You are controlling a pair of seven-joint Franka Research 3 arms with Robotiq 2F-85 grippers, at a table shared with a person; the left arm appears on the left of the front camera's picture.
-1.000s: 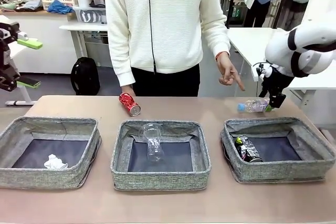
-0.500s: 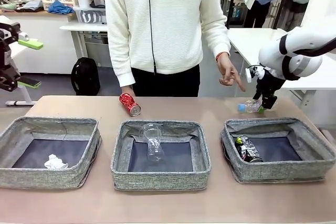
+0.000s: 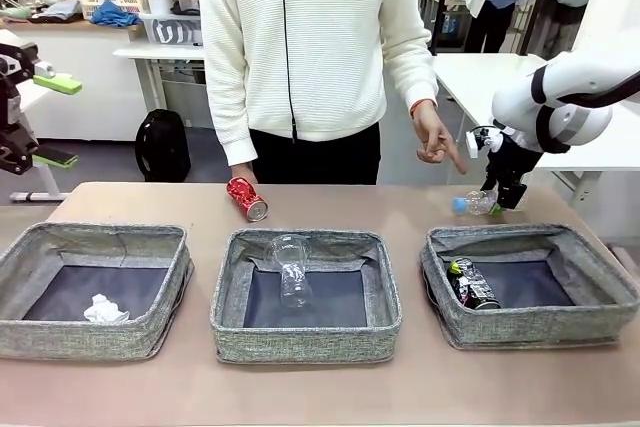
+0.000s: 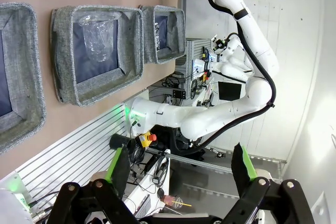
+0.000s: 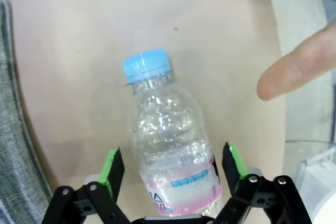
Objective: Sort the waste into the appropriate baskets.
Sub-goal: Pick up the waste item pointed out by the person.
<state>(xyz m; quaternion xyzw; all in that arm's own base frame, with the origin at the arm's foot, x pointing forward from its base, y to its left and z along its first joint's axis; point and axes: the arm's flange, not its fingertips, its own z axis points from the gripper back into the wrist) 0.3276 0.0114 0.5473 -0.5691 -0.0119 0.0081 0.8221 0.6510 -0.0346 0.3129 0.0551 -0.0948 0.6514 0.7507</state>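
A small clear bottle with a pink label [image 3: 478,203] lies on the table behind the right basket [image 3: 540,327], blue cap to the left. My right gripper [image 3: 505,197] stands open astride its labelled end [image 5: 170,145], a gap showing between each green pad and the bottle. A red can [image 3: 246,198] lies behind the middle basket [image 3: 300,342], which holds a crushed clear bottle [image 3: 290,269]. A paper ball [image 3: 105,309] sits in the left basket [image 3: 100,342], and a dark can [image 3: 470,283] in the right one. My left gripper [image 3: 55,119] hangs open, high at the far left [image 4: 179,166].
A person in a white sweater stands at the far edge, one hand [image 3: 435,142] pointing down near the small bottle; that fingertip [image 5: 294,72] is close to my right gripper. Bare tabletop [image 3: 320,387] lies in front of the baskets.
My right arm has swung left and farther out over the table, bringing its gripper down around the small bottle. The left arm, the person's hand and the rest of the waste have stayed put.
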